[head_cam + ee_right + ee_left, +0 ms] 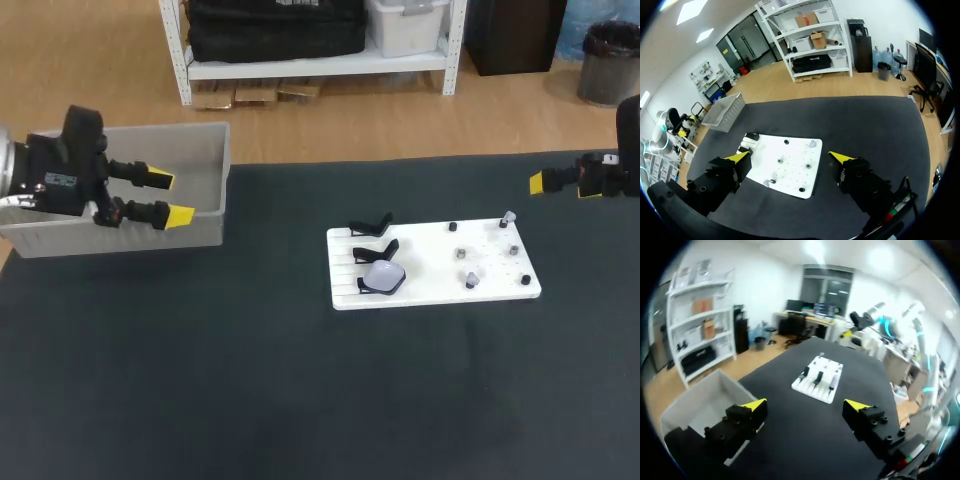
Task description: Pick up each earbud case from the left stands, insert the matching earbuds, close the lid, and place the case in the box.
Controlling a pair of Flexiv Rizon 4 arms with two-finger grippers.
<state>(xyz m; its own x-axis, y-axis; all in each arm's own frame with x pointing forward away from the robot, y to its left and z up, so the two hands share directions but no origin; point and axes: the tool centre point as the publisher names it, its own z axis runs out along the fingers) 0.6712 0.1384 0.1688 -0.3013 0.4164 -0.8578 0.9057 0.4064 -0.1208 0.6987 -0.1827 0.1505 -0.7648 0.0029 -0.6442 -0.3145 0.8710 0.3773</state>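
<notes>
One earbud case (383, 277) on the table, propped on the nearest of three black stands (371, 226) at the left end of a white board (430, 292). Smooth and pebble-rounded, pale lilac-white over a dark rim; lid position too small to tell. Other two stands bare: thin angled brackets, matte black. On the board's right half, two small pale earbuds (472, 281) leaning on scattered pegs, the other pegs bare, all well apart from the case. Board flat, hard-looking and matte, lying on a dark cloth-like table cover (300, 400).

Progress, as a judgement: nothing discernible in the visible part of the grey plastic box (205, 150), thin-walled and open-topped, so no delivery confirmed. For the remaining case, picking up, filling, closing and boxing seemingly all yet to do.

By the box's near wall, left gripper (170, 197) with fingers spread wide, holding nothing. Past the board's right end, right gripper (790, 157) likewise gaping and empty, well apart from case and earbuds.
</notes>
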